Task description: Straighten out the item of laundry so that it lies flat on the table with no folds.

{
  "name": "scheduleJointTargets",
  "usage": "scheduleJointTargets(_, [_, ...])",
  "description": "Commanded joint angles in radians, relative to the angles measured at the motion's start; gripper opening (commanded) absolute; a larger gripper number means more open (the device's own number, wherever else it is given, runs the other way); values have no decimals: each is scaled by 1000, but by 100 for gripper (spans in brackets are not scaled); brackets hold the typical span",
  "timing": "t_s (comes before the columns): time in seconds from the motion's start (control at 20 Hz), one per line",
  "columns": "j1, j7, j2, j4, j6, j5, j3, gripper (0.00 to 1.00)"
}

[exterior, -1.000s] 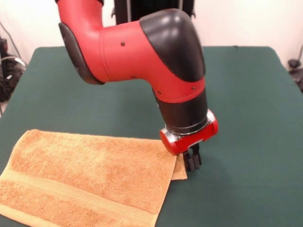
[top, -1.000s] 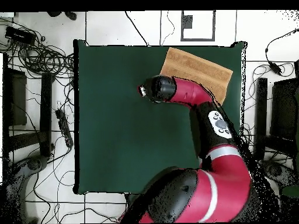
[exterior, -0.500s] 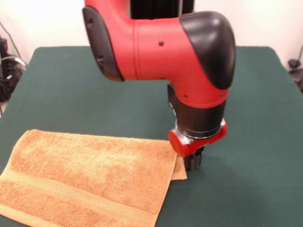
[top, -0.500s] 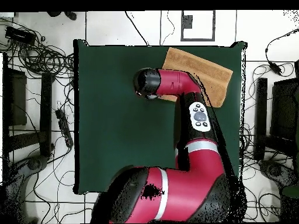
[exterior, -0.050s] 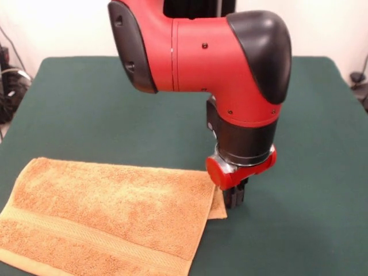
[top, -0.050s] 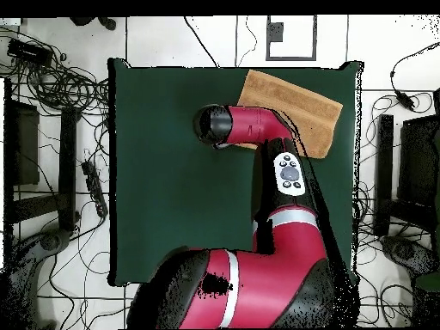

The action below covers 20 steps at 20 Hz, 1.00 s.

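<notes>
Reaching low beside the folded towel (exterior, -0.050s: pixel 109 215) at the surface's (exterior, -0.050s: pixel 310 115) near left, the gripper (exterior, -0.050s: pixel 236 195) hid its jaws' state; we judged pinching only the protruding under-layer corner best.

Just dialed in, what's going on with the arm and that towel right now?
The gripper is down at the table surface, right beside the towel's folded corner. The towel lies doubled over, with a lower layer peeking out next to the gripper, so it is not flat yet. From these views I can't tell whether the gripper has hold of the cloth.
</notes>
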Motion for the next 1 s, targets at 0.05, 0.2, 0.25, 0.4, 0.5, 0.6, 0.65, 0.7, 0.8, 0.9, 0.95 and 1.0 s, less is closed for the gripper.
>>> scheduleJointTargets(0.05, [20, 289, 43, 141, -109, 2, -22, 0])
scheduleJointTargets(0.2, [24, 290, 39, 144, -127, 10, -24, 0])
scheduleJointTargets(0.25, [29, 291, 39, 137, -121, 15, -27, 0])
scheduleJointTargets(0.4, [38, 288, 36, 125, -99, 27, -39, 0])
scheduleJointTargets(0.5, [48, 287, 39, 111, -90, 28, -49, 0])
scheduleJointTargets(0.6, [62, 296, 36, 98, -87, 27, -62, 0])
scheduleJointTargets(0.65, [68, 300, 35, 91, -86, 27, -68, 0])
scheduleJointTargets(0.7, [73, 306, 30, 97, -88, 25, -75, 0])
scheduleJointTargets(0.8, [76, 299, 20, 116, -83, 22, -82, 0])
scheduleJointTargets(0.9, [67, 277, 9, 151, -102, 17, -73, 0])
scheduleJointTargets(0.95, [58, 269, 0, 179, -132, 15, -62, 0])
scheduleJointTargets(1.0, [49, 261, -8, 207, -163, 13, -52, 0])
